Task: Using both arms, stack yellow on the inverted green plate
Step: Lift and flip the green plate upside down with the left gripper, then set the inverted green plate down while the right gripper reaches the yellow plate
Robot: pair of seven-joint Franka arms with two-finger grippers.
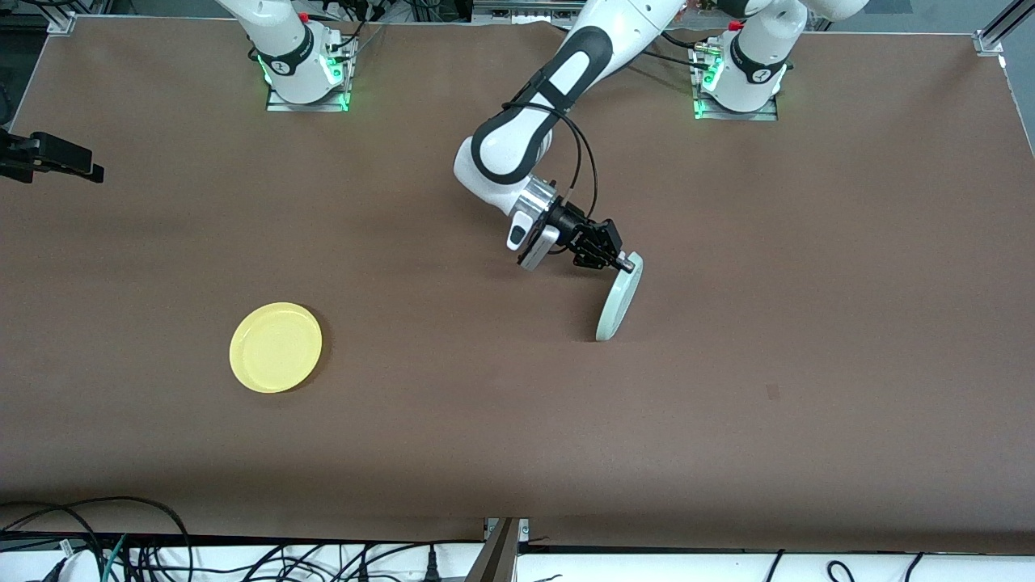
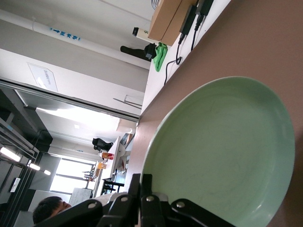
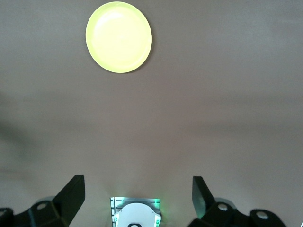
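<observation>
- While the green plate [image 1: 620, 297] stands nearly on edge near the table's middle, its lower rim resting on the brown table [image 1: 808, 323], the left gripper [image 1: 618, 263] pinches its upper rim; this looks like the middle of a flip, since the plate must end up inverted before anything is stacked on it.
- Holding by the rim makes sense as a judgement: it lets the plate pivot on the edge that touches the table rather than being lifted clear.
- In the left wrist view the plate's concave face [image 2: 222, 156] fills the frame, turned toward the camera, with the fingers closed on the rim at the frame's edge.
- The yellow plate [image 1: 276, 347] lies flat and right way up, toward the right arm's end of the table, well apart from the green one and nearer the front camera.
- The right gripper [image 3: 137, 198] waits high over the table at its own end, well to the side of its base, its fingers spread wide and holding nothing; the yellow plate [image 3: 119, 37] shows in its view.
- Next, I judge, the green plate has to tip over onto its face.
</observation>
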